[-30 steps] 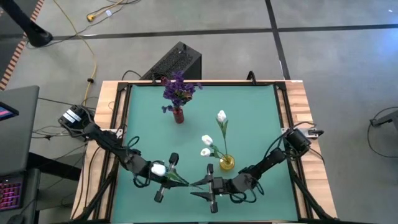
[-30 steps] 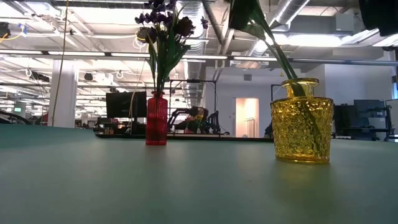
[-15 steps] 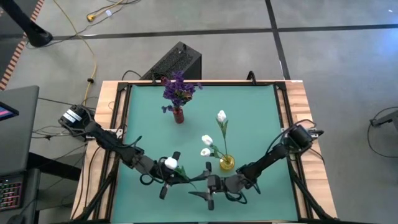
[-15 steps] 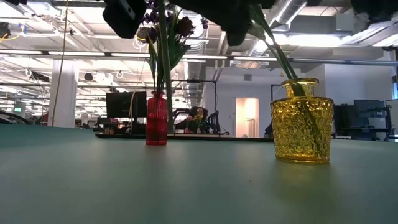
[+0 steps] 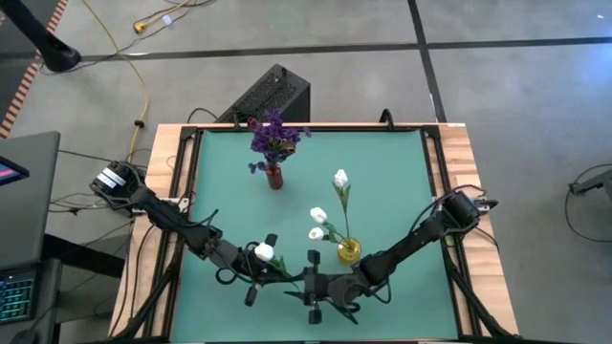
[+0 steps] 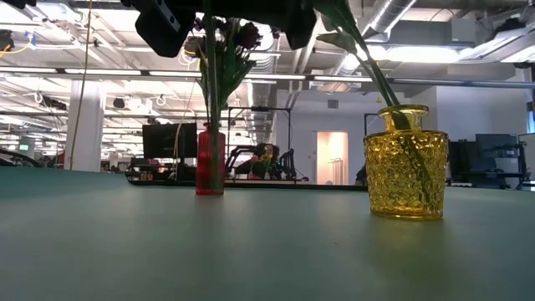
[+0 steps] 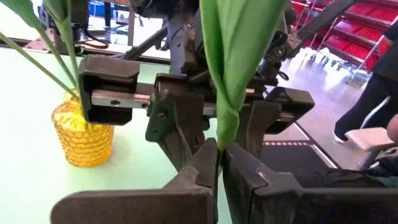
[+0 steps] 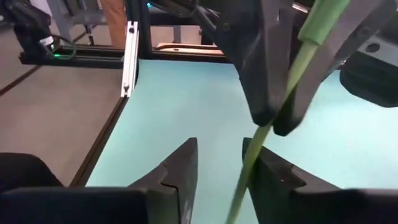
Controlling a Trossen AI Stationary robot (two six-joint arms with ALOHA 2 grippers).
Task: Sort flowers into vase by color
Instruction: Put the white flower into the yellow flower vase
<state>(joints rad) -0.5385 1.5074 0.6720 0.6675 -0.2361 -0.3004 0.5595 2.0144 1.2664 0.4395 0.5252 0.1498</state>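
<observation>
A white-budded flower (image 5: 263, 251) is held above the table's near middle, my left gripper (image 7: 219, 155) shut on its green stem. My right gripper (image 8: 217, 165) faces it from the right, open, and the stem's free end (image 8: 252, 163) passes between its fingers close to one of them. The yellow glass vase (image 5: 349, 250) holds three white flowers (image 5: 339, 179). The red vase (image 5: 274, 178), at the far left of the mat, holds the purple flowers (image 5: 275, 137). My left gripper pinches the thin green stem (image 7: 218, 142) between its two fingertips, just below a long leaf (image 7: 233, 56). The fingers come about level from the table's left and lie across the stem. The flower is lifted clear of the table. My right gripper: whether a finger (image 8: 273, 177) touches the stem, I cannot tell.
The yellow vase (image 6: 405, 163) stands just beyond and to the right of both grippers. The red vase (image 6: 210, 160) is farther back. A black frame (image 5: 191, 182) borders the green mat, with cables at the left edge.
My left gripper has carried the white flower a little toward the table's right. My right gripper has moved toward the table's left, up to the left gripper, and has tipped up toward level, so the stem's end now stands between its fingers.
</observation>
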